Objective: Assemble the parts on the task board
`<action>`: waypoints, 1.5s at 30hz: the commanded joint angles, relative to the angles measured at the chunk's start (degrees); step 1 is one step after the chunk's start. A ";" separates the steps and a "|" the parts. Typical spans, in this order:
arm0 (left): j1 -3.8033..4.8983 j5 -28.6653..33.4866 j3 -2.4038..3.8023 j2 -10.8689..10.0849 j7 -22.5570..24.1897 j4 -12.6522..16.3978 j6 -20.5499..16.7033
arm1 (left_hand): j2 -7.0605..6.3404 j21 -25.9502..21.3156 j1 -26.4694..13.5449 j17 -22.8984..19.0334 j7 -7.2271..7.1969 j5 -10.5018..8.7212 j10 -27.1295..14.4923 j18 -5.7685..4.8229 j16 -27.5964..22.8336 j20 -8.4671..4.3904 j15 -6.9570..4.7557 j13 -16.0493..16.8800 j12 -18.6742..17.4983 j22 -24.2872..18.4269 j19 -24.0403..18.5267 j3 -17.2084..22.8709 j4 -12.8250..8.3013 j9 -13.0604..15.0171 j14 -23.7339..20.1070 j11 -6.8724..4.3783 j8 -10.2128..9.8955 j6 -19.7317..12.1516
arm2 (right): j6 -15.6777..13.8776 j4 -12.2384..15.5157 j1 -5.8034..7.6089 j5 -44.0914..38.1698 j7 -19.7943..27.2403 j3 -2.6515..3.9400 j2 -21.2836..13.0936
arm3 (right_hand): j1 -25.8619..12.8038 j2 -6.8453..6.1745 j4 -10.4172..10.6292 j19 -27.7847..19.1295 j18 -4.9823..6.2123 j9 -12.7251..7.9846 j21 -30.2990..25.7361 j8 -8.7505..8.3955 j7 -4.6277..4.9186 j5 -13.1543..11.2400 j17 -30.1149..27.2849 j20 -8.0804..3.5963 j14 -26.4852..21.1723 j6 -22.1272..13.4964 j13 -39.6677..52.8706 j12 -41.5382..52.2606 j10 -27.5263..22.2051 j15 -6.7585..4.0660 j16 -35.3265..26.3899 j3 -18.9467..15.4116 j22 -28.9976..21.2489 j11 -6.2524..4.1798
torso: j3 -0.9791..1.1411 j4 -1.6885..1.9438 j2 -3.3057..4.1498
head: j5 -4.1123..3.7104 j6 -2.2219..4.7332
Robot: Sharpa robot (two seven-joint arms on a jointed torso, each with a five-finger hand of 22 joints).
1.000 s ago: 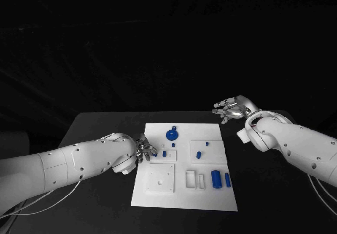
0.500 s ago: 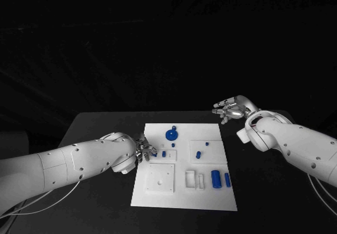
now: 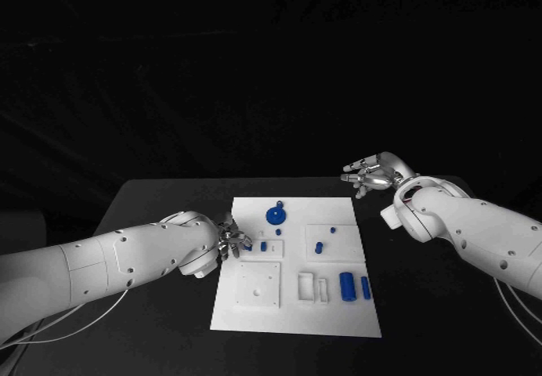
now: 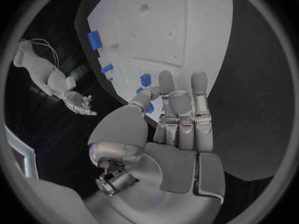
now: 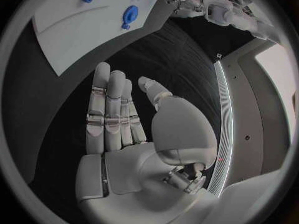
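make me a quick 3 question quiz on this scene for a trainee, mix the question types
1. True or false: the right hand holds a blue part.
2. Which hand is at the task board? A) the left hand, at the board's left edge B) the right hand, at the board's near edge C) neither
3. Fill in: the round blue part lies toward the board's ____ end, seen from the robot.

Key
1. False: its fingers are spread, with nothing in them, and it hangs beyond the board's far right corner.
2. A
3. far
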 commanded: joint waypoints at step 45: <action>-0.31 -0.35 -0.19 1.14 -0.64 -1.48 3.73 | 0.00 -0.37 0.50 0.48 -6.50 -4.10 2.33 -0.18 1.16 -0.13 -0.42 0.88 1.50 0.80 0.35 -1.11 2.23 0.16 -0.09 -1.01 0.49 9.67 | 1.12 0.57 -0.01 0.05 0.23 0.02 -0.01 | -0.36 0.18 -0.33 1.19 0.06 -0.06 0.30 0.05 0.18 0.33 -0.06 0.36 -0.27 -0.26 -0.06 0.01 -0.36 0.26 -0.14 -0.02 -0.28 -0.05 | 0.03 0.01 -0.01 | -0.23 -0.32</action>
